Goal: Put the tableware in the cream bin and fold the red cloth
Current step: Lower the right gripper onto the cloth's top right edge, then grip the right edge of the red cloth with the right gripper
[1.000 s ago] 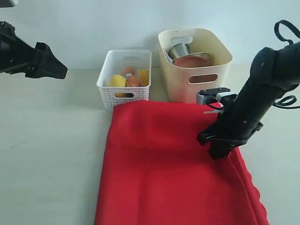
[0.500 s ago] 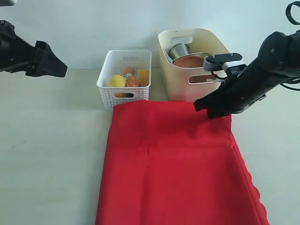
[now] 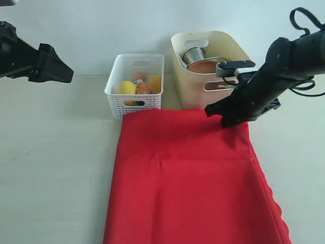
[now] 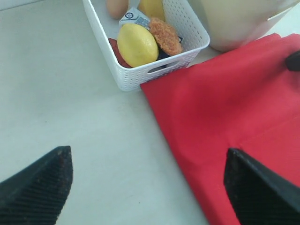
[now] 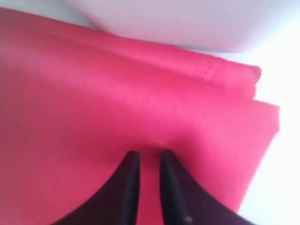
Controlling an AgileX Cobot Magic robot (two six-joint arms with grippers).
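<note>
The red cloth (image 3: 188, 178) lies folded on the table in front of both bins, its far edge close to them; it also shows as red cloth (image 4: 234, 108) and red cloth (image 5: 140, 93). My right gripper (image 3: 226, 120) presses down at the cloth's far right corner, just before the cream bin (image 3: 242, 65). In the right wrist view the gripper (image 5: 146, 153) has its fingers nearly together with a pinch of red fabric between them. The bin holds a steel cup (image 3: 194, 54) and a brown plate (image 3: 208, 66). My left gripper (image 3: 60, 76) hovers open at the far left, gripper (image 4: 147, 152) empty.
A white perforated basket (image 3: 133, 96) stands left of the cream bin, holding a lemon (image 4: 137, 45) and other food. The basket's wall (image 4: 154, 70) nearly touches the cloth's far left corner. Bare table lies left of the cloth.
My right gripper moved from the middle right of the cloth up to its far right corner by the cream bin, then edged slightly left. The left arm stayed still.
</note>
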